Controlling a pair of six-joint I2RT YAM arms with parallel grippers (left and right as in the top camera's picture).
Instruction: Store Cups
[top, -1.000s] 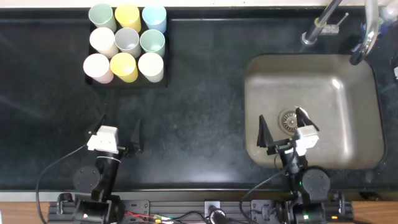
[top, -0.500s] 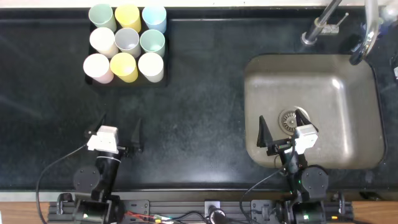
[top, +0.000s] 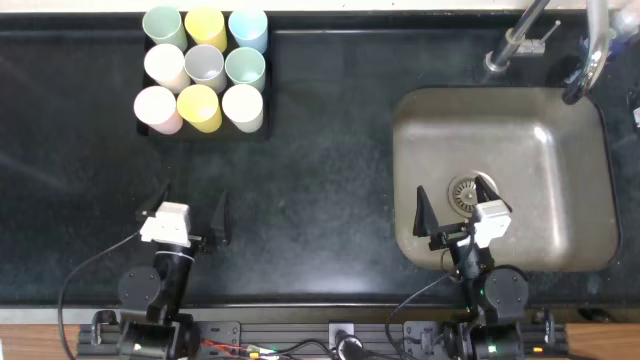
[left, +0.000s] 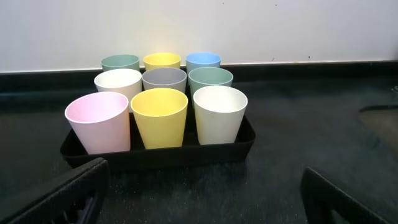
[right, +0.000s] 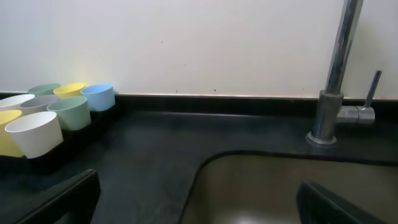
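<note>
Left gripper is hanging well above the black countertop with its fingers spread wide apart, holding nothing. Straight ahead of it, well apart, a black tray is sitting on the counter with nine cups standing upright in it, three rows of three, packed close together. Row closest to the gripper is going pink cup, yellow cup, white cup. Behind those there's a white, a grey and a pale green one, then green, yellow and blue at the back against the wall. Just a stretch of dark counter is lying between the fingers and the tray.

Right gripper is also gaping open with nothing in it, and it's hanging over the near part of the steel sink, with the drain showing right between its fingers in the top view. Ahead of it, at the sink's far rim, the faucet is standing up. The tray is sitting far off to this gripper's left, across the counter.
</note>
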